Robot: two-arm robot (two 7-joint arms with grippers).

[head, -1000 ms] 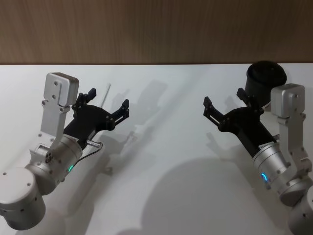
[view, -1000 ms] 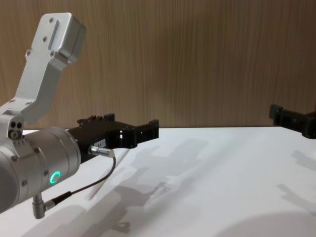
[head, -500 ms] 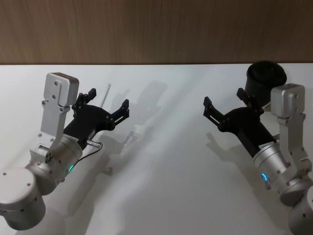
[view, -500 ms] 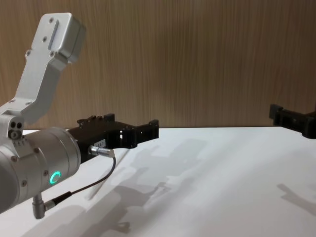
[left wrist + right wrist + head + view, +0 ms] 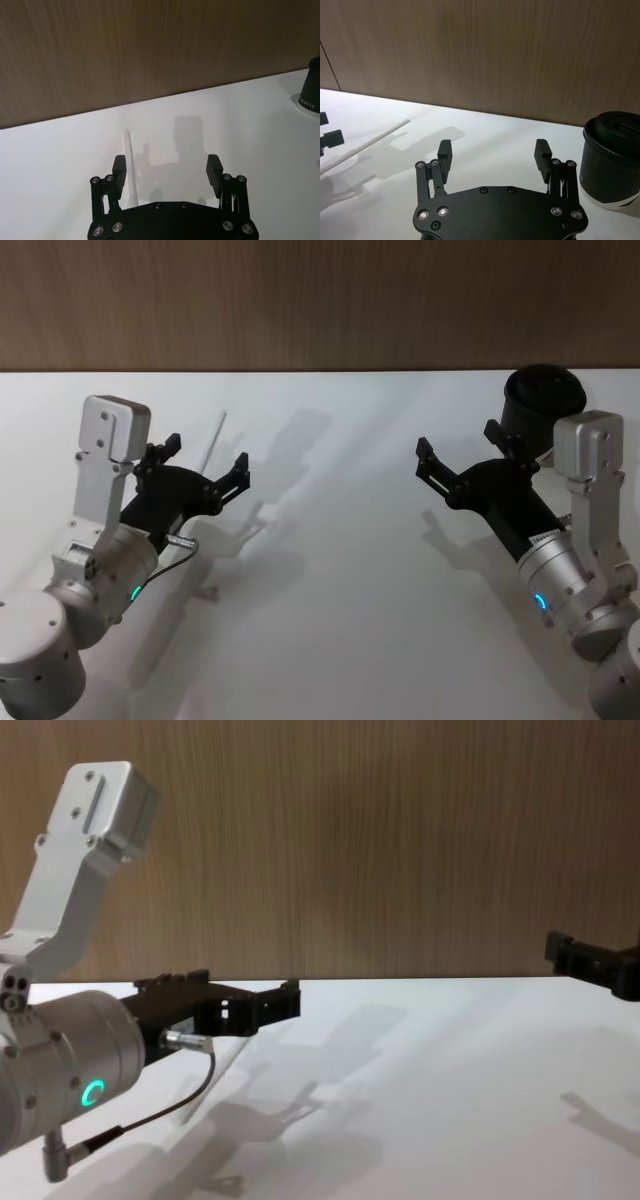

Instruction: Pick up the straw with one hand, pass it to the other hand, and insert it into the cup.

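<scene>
1. Head view: the left pincer (image 5: 205,453) hovers low with its fingers spread wide and nothing in them. The straw (image 5: 216,430) lies flat on the white counter (image 5: 340,570), its far end poking out ahead of that pincer's fingertips and the rest running back beneath it. The right pincer (image 5: 457,440) hangs well apart, also wide and empty, with the black cup (image 5: 543,405) just behind it.

2. Left wrist view: the straw (image 5: 130,165) lies between the fingers, close beside one of them and far from the other, and lengthwise to the pincer rather than across it.

3. Right wrist view: the straw (image 5: 370,142) lies well off to the side of the right pincer (image 5: 494,147), and the black cup (image 5: 612,155) stands just beside one finger.

4. Chest view: the left pincer (image 5: 245,1002) hangs a little above the counter; I cannot pick out the straw with certainty here.

5. Handling, as a judgement: the straw looks very light, hollow, smooth and round. It should roll at a nudge and flatten under a hard squeeze. A gentle pinch near its middle, fingers centred first, would leave a free end for the right pincer.
</scene>
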